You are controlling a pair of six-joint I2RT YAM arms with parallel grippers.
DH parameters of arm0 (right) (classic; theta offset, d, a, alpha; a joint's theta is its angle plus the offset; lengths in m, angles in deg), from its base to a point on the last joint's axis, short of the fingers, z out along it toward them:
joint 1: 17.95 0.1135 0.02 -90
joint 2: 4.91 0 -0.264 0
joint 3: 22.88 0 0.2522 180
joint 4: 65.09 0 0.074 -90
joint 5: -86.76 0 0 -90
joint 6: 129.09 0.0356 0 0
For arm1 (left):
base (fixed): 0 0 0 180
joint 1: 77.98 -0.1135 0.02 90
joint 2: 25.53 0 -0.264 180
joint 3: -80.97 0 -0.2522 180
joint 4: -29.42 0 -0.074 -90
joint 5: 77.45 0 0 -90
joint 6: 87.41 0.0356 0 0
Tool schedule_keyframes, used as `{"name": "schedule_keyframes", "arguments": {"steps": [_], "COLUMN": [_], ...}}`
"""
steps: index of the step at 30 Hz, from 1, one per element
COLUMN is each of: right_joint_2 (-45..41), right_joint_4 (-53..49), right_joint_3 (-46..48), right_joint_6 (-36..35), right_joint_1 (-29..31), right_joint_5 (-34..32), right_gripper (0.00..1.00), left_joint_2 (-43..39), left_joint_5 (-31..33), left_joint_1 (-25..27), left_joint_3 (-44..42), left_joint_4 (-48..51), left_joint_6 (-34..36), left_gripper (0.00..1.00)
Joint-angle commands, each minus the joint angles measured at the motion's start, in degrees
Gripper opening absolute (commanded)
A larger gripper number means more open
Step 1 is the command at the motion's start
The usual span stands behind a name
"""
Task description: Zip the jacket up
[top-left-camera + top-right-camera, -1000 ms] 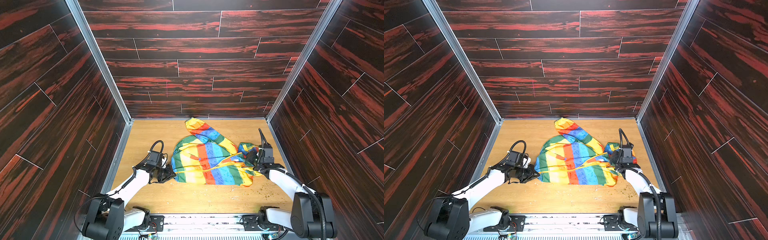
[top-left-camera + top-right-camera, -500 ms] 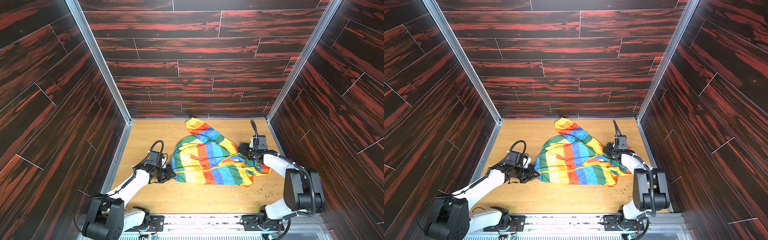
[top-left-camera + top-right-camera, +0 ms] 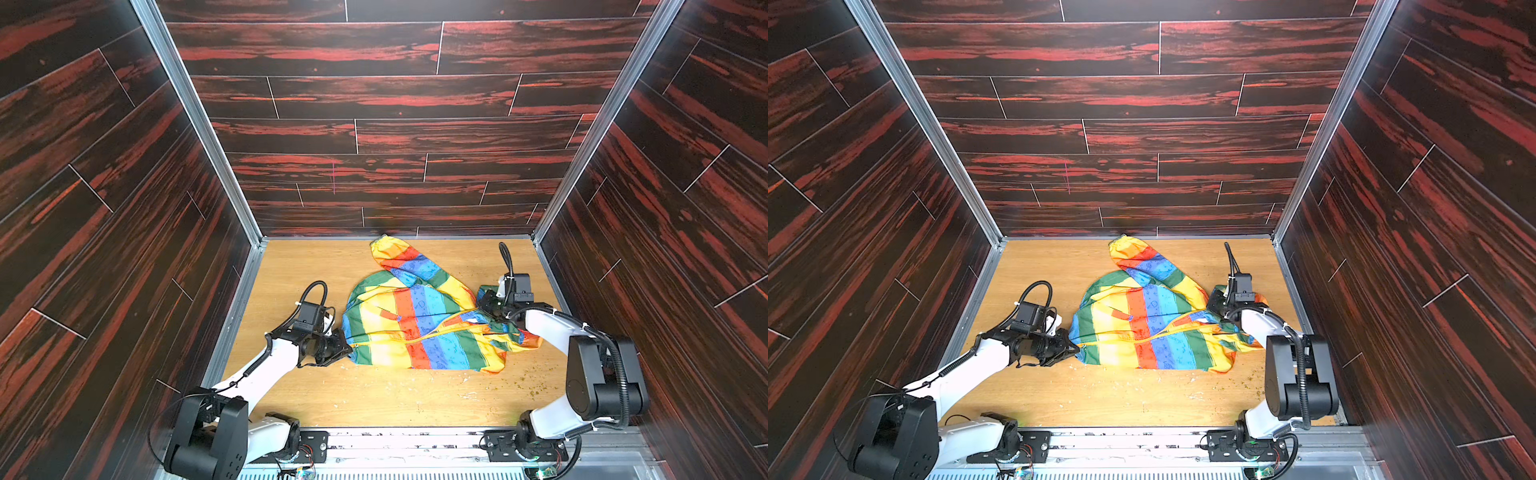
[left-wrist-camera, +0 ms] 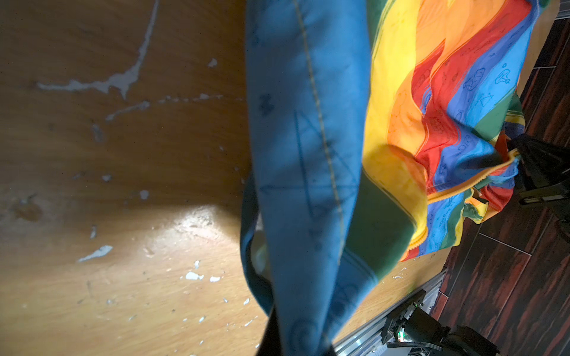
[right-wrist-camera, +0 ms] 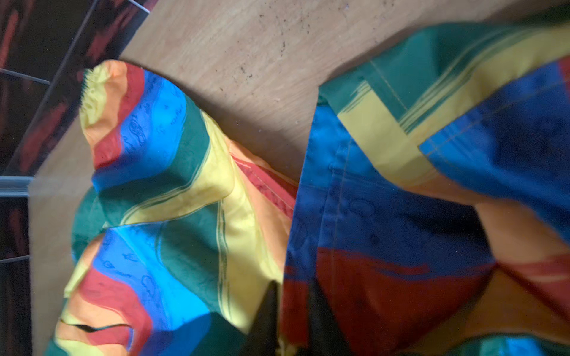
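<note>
oak-look table (image 3: 395, 399), red-black plank walls (image 3: 374, 95); left gripper (image 3: 343, 347) and right gripper (image 3: 484, 306) each pinch the jacket (image 3: 415, 328), tips hidden from above.

Lab robot cell: wood-look wall panels (image 3: 374, 95), alu frame (image 3: 199, 124), scuffed tabletop (image 3: 374, 399).

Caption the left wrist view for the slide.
Left jaws pinch the jacket by its blue hem; the yellow zipper runs across the fabric toward the right gripper.
</note>
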Motion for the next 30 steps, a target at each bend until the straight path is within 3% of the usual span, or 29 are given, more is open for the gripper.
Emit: {"name": "schedule_keyframes", "arguments": {"steps": [1, 12, 17, 22, 26, 30], "right_joint_2": [-4.03, -21.16, -23.69, -21.52, -21.39, -24.92], "right_joint_4": [0.49, 4.11, 5.47, 1.11, -1.22, -2.66], "right_joint_3": [1.7, 13.57, 19.16, 20.13, 19.62, 18.75], "right_joint_6": [-0.79, -3.85, -1.41, 3.1, 5.1, 5.97], "right_joint_1": [0.21, 0.14, 0.17, -0.75, -1.13, -1.12], "right_joint_5": [0.82, -3.87, -6.57, -12.46, -14.77, -15.19], "right_gripper": [0.03, 0.0, 0.0, 0.16, 0.57, 0.66], "left_joint_2": [-0.19, 1.01, 1.01, 0.78, 0.85, 0.42], "left_joint_5": [-0.3, -0.4, -0.77, -0.93, -1.53, -2.09], "left_joint_1": [-0.36, -0.34, -0.36, -0.42, -0.36, -0.42], "left_joint_3": [0.65, 2.07, 3.46, 4.48, 4.2, 3.99], "left_joint_4": [0.45, 0.81, 2.05, 3.54, 3.45, 3.01], "left_joint_6": [0.07, 0.36, 0.91, 1.68, 1.78, 1.76], "left_gripper": [0.0, 0.0, 0.0, 0.0, 0.0, 0.0]}}
